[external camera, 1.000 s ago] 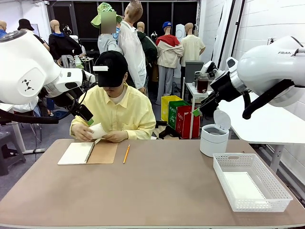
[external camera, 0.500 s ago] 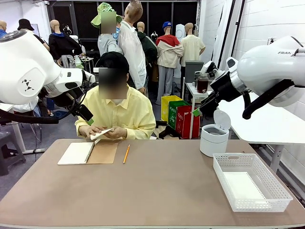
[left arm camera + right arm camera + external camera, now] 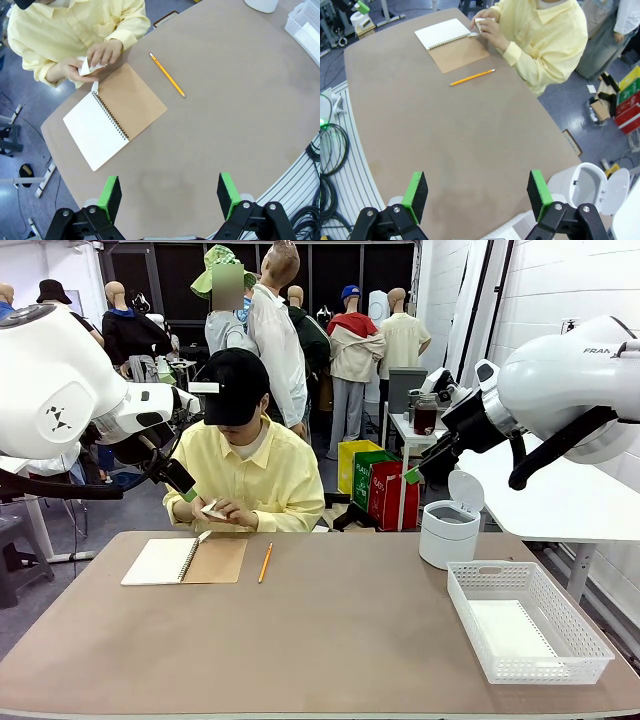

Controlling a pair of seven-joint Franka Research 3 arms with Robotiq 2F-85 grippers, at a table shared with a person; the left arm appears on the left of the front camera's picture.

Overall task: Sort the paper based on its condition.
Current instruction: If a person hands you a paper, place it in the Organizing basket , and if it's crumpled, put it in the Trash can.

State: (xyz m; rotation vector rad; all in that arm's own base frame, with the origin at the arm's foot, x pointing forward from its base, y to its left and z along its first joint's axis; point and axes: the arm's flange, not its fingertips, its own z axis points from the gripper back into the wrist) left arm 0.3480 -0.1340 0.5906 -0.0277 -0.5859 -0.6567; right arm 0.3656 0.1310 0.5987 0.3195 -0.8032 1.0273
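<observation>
Person's hands [image 3: 228, 512] fold small paper [image 3: 86, 65] above open notebook [image 3: 114, 116] at far edge. Left gripper [image 3: 169, 192] and right gripper [image 3: 477, 194] raised, fingers apart, empty

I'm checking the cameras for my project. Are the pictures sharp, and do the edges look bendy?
Front view: sharp and evenly lit, the table showing soft shadows. Left wrist view: wide-angle lens bends the table edge; the left pincer is crisp, the paper small. Right wrist view: same bending, the right pincer sharp.
</observation>
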